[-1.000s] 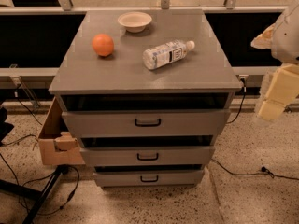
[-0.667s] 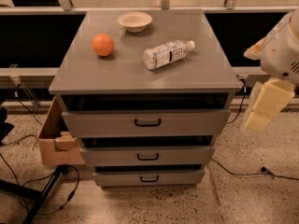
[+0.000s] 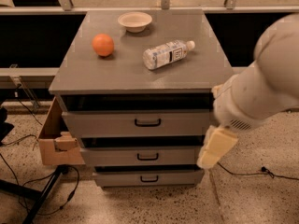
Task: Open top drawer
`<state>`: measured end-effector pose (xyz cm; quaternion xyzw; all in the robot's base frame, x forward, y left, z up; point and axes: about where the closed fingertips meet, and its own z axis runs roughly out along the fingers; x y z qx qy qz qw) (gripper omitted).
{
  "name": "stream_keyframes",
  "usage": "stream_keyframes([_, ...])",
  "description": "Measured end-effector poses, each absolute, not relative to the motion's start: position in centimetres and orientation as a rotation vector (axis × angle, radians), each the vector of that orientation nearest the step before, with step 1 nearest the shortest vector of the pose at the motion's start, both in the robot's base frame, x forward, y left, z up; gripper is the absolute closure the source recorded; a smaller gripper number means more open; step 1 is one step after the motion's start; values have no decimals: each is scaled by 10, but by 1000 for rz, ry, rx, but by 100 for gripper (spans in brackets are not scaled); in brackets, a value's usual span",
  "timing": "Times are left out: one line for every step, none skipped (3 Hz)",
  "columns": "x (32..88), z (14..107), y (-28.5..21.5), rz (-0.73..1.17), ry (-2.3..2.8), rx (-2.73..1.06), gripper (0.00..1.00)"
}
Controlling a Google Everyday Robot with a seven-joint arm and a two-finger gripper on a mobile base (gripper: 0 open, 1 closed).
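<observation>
- My pincer (image 3: 217,147) hangs at the right edge of the drawer stack, level with the middle drawer (image 3: 112,156). It grips nothing, and it is fully open.
- The top drawer (image 3: 107,124) sits directly under the counter (image 3: 117,71), with its front about flush with the fronts below. I judge it not yet pulled out.
- Its black loop handle (image 3: 147,122) is at the middle of the front, well to the left of my pincer and higher.
- To do this well I should rise to the handle's height, come in square to the front, take the loop at its centre, and pull straight back without twisting.
- I must not settle for the middle drawer's similar handle, which is nearer.
- Compared with a second ago, my pincer has swung in from the far right and dropped lower.
- The orange (image 3: 103,45), bowl (image 3: 135,21) and bottle (image 3: 166,54) have not moved, and the drawer fronts look unchanged.
</observation>
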<state>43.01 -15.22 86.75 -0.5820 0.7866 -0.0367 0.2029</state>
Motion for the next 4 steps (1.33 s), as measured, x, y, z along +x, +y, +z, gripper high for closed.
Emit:
stream_keyframes([446,817,-125,-110,2183,-1635,0])
stream_keyframes([466,778,-100,-101,2170,-1697,0])
stream_keyframes([488,747,-85,-108,2170,-1771,0])
stream_keyframes([510,723,-76,-133,2176,-1846,0])
